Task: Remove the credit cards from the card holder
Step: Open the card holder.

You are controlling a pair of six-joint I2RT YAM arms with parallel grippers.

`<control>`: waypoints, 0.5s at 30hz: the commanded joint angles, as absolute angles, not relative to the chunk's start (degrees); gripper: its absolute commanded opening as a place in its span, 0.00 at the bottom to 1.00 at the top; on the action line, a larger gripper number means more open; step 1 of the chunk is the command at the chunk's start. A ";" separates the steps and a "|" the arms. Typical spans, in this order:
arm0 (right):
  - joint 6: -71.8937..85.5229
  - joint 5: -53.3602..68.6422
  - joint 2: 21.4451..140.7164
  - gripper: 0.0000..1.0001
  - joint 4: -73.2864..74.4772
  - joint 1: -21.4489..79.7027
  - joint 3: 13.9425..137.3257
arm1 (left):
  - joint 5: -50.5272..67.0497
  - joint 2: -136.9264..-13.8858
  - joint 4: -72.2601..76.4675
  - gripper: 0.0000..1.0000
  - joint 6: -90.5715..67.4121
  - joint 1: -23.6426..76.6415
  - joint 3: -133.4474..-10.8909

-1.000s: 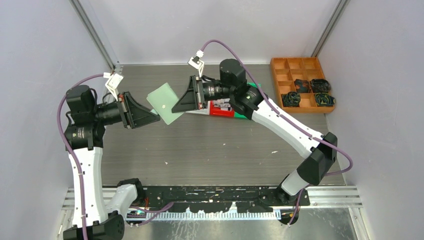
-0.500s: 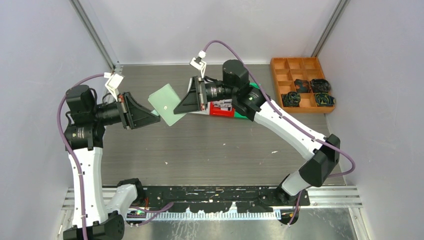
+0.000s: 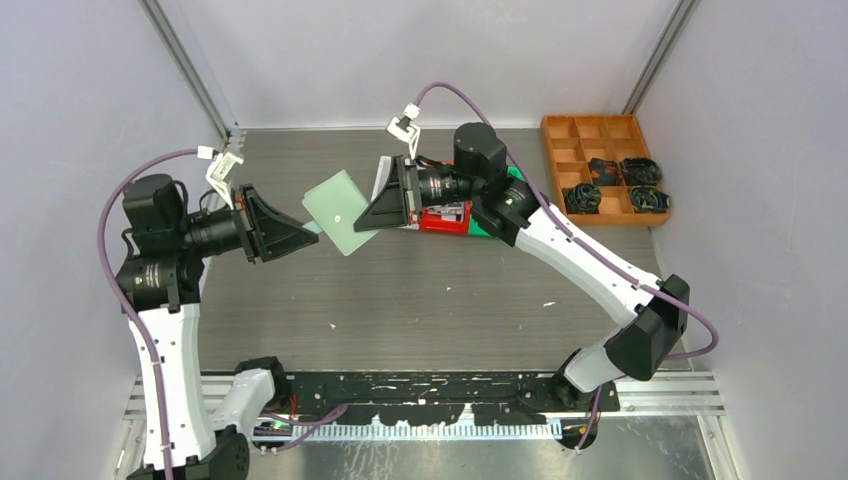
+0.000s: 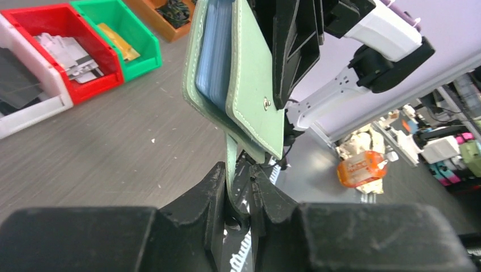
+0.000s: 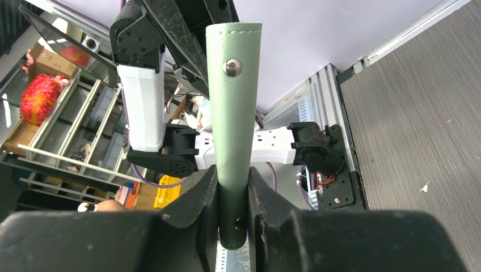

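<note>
A dark wood-grain table (image 3: 420, 300) sits between pale walls (image 3: 80, 100), with an orange tray (image 3: 592, 130) at the far right and bins (image 4: 93, 85) to its left. The mint holder (image 3: 340, 205) hangs in the air over the far middle, half open. The left gripper (image 4: 238, 190) pinches its thin tab (image 4: 231, 158). The right gripper (image 5: 231, 192) is clamped across the folded spine, over both covers. Whether cards sit in its bluish pockets (image 4: 215, 56) I can't tell.

Mint-green card holder (image 3: 340, 210), pale blue pockets (image 4: 214, 54); white bin (image 4: 34, 116), red bin (image 4: 96, 85), green bin (image 4: 139, 62); orange tray (image 3: 565, 130).
</note>
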State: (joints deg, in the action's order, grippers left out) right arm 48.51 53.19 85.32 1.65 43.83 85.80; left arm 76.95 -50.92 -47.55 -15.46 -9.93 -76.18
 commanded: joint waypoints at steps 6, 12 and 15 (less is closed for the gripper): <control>55.34 55.28 84.09 0.09 -12.08 43.43 85.28 | 74.71 -48.14 -46.17 0.20 -13.54 -10.36 -75.40; 55.99 55.72 84.17 0.12 -13.27 43.66 84.51 | 73.60 -48.67 -45.47 0.09 -13.71 -10.29 -75.27; 55.60 55.43 84.12 0.24 -13.14 43.68 83.69 | 71.97 -48.45 -44.48 0.00 -13.89 -10.31 -75.82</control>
